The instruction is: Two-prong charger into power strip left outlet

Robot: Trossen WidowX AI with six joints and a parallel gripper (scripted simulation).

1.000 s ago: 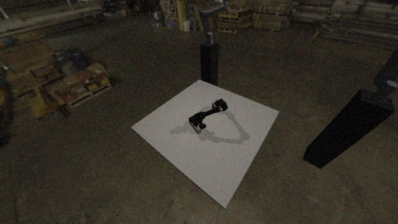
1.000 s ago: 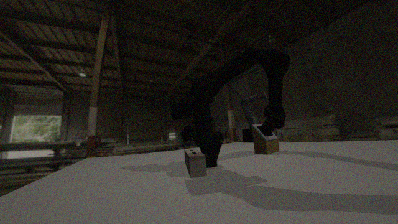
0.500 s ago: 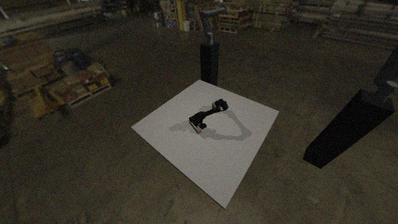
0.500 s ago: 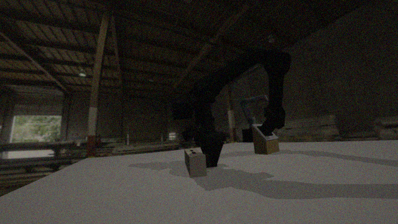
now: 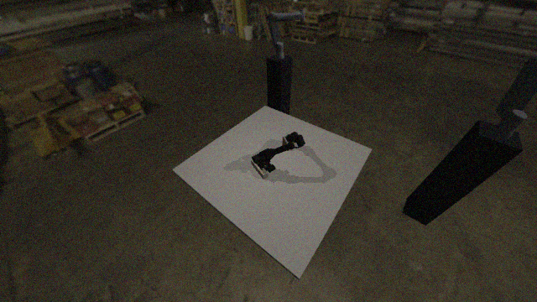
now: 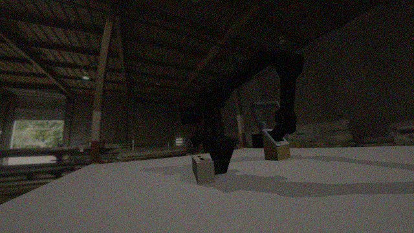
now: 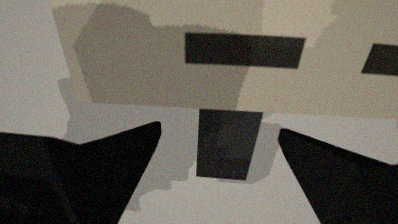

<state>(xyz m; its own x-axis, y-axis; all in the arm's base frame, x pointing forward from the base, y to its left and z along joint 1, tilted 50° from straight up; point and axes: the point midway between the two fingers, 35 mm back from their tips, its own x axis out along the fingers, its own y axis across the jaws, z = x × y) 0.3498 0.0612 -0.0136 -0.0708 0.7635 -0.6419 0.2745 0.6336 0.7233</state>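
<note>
Beside the slotted beige block: I've got the gripper low, jaws wide open, gripping nothing.
Dark block: in my wrist view this likely charger sits between the fingertips, gap on either side; I can't make out prongs.
Edges: the slotted block stands well inside the white tabletop, open surface toward its near corner.
Views: wrist shows the dark block; top and exterior don't separate it from my black arm.
</note>
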